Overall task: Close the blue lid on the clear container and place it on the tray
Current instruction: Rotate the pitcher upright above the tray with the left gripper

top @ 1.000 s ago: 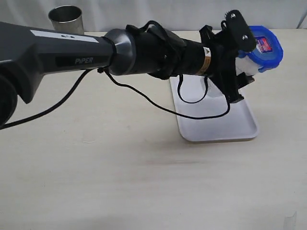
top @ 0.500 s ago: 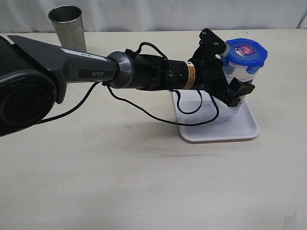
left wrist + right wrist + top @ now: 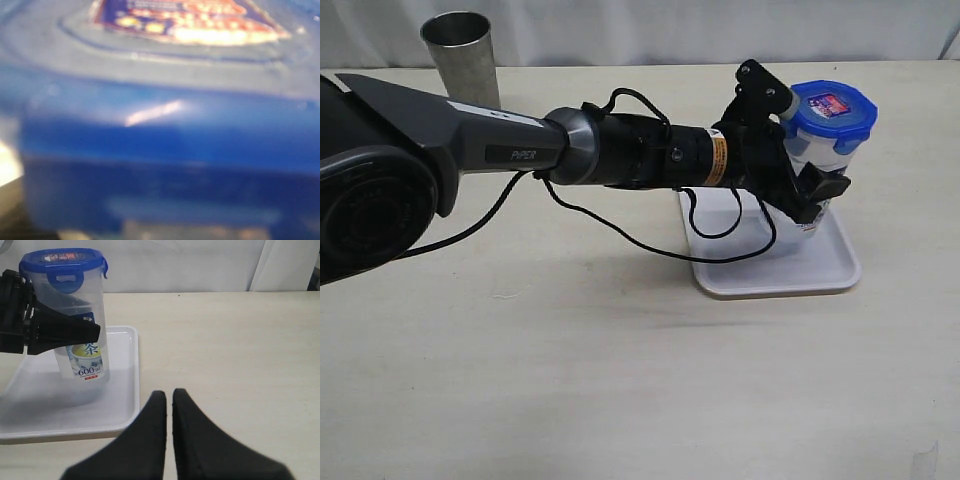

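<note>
You face pale beige bench (image 3: 570, 380), faint wood grain, matte top. Behind far edge you see white fabric backdrop (image 3: 650, 30), hanging in loose folds. Light soft, even; only faint shadows on bench.

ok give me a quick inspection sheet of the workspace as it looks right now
surface: light wooden table, no spills seen
job's things: clear container upright on the white tray, base seemingly down on it; blue lid seated on top, flaps appear folded down
clutter: one metal cup at the far edge, well away from the tray
grippers: left end effector closed around the clear container's body; right end effector shut, empty, over bare table beside the tray
cables: black cable hangs off the left arm, its loop dipping over the tray
surroundings: white backdrop behind the table; nothing else seen
</note>
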